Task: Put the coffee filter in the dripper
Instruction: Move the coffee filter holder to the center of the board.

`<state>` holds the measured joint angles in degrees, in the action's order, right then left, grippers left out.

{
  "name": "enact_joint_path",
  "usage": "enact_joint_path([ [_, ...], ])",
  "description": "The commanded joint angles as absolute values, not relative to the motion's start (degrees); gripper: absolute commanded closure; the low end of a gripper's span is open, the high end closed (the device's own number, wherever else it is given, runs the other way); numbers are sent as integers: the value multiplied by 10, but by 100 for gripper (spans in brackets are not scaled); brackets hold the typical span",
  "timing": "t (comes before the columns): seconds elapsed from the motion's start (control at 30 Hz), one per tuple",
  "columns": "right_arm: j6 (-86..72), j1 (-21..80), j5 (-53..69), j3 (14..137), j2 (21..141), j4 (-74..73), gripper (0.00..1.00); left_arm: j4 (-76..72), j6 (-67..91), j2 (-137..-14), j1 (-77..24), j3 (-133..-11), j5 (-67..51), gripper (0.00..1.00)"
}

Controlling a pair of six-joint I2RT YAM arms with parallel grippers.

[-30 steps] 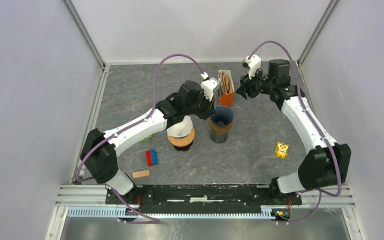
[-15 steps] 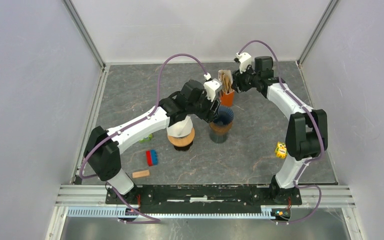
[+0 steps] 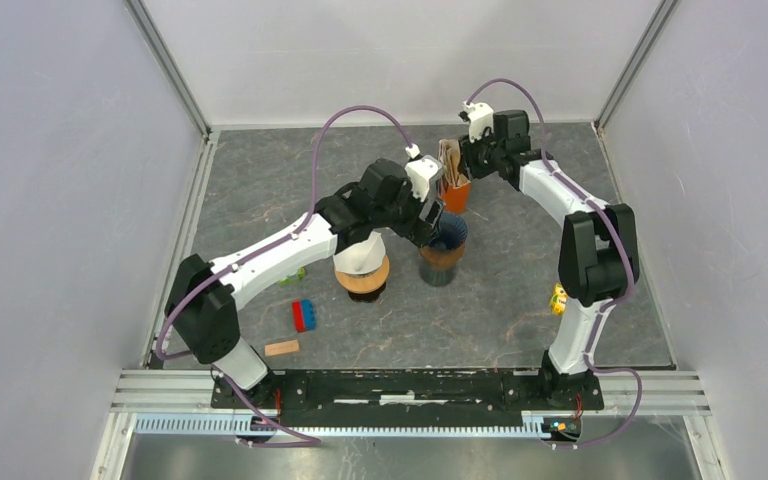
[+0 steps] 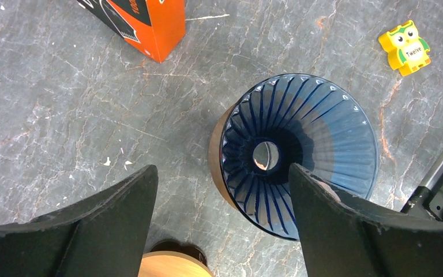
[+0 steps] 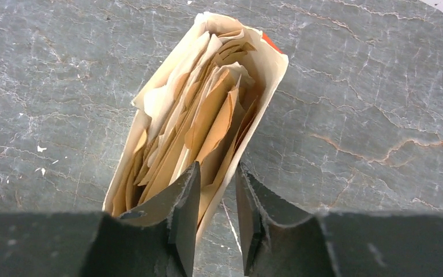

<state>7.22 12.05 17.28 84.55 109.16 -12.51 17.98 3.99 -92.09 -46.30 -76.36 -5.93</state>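
The blue ribbed dripper (image 3: 447, 232) (image 4: 300, 153) sits on a brown-collared cup mid-table, and nothing lies in it. My left gripper (image 3: 428, 222) (image 4: 222, 173) hovers over its left rim, open, with one finger over the bowl and the other over bare table. Tan coffee filters (image 5: 202, 115) (image 3: 450, 158) stand packed in the orange box (image 3: 455, 188) (image 4: 144, 23) behind the dripper. My right gripper (image 3: 468, 160) (image 5: 218, 170) hangs above the box, with its jaws narrowly apart. One finger is over the filters and the other is outside the box's right wall. It holds nothing.
A white cone on a wooden ring (image 3: 362, 268) (image 4: 170, 266) stands just left of the dripper, under my left arm. A yellow owl toy (image 3: 560, 298) (image 4: 405, 47) lies to the right. A blue-red brick (image 3: 304, 315) and a wooden block (image 3: 281, 348) lie front left.
My left gripper has opened wide beside the dripper. My right arm has swung left from the back right to above the filter box, and its jaws have narrowed.
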Motion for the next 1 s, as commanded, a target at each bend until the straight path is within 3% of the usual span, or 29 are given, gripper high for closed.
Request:
enact_joint_path([
  [0.0,66,128,127,868,1085,-106,69,169,24,-882,-464,-771,-43,9],
  [0.13,75,128,119,851,1065,-105,81,174,24,-871,-462,-782,-45,6],
  [0.43,120,86,136,781,972,-142,91,186,1,-834,-460,-790,-26,3],
  [0.73,164,-14,189,669,900,-166,92,191,-8,-822,-460,-796,-33,1],
  [0.9,171,-45,219,655,902,-173,85,191,-6,-820,-460,-792,-42,0],
  [0.97,176,-50,219,652,898,-170,78,191,-6,-818,-460,-790,-41,0],
])
